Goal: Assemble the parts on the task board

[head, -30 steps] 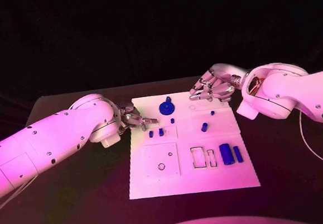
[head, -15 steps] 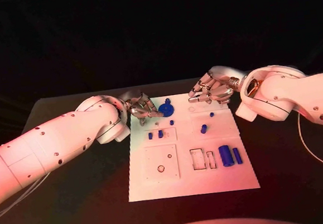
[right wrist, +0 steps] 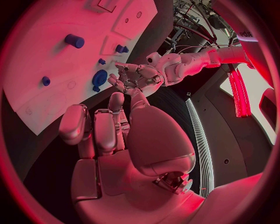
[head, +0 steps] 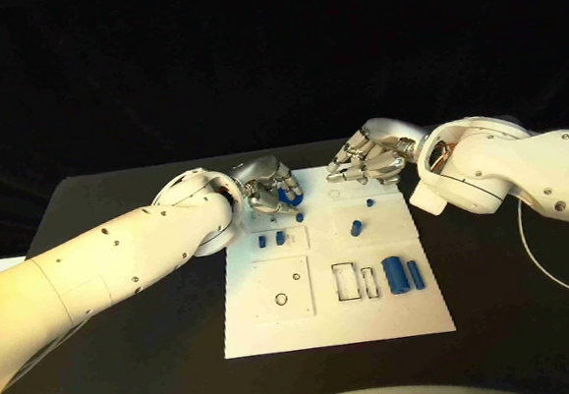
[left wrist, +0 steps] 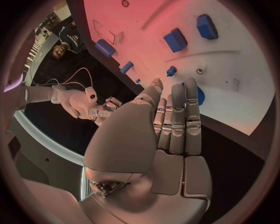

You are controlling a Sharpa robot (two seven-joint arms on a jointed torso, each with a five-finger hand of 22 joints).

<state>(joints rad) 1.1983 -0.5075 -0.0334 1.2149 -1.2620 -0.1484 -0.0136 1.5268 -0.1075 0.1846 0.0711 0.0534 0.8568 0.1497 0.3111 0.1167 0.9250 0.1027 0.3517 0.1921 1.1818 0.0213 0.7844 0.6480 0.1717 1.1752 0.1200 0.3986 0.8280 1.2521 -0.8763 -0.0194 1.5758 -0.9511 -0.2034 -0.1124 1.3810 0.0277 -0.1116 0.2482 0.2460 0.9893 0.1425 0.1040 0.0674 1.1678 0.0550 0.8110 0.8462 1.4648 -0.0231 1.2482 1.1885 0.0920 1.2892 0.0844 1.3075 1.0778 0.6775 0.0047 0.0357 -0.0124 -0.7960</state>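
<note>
The white task board (head: pixel 337 317) is lying flat on the desk (head: pixel 138 376), small blue parts (head: pixel 398 273) sitting and standing across it.

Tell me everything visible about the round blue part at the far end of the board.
The round blue part is a flat, dark blue disc with a short stub rising from it, plastic by its look. It sits on the white board near the far edge. The left hand is over it in the head view, fingers extended together; whether they touch it cannot be told. The right hand is apart from it.
</note>
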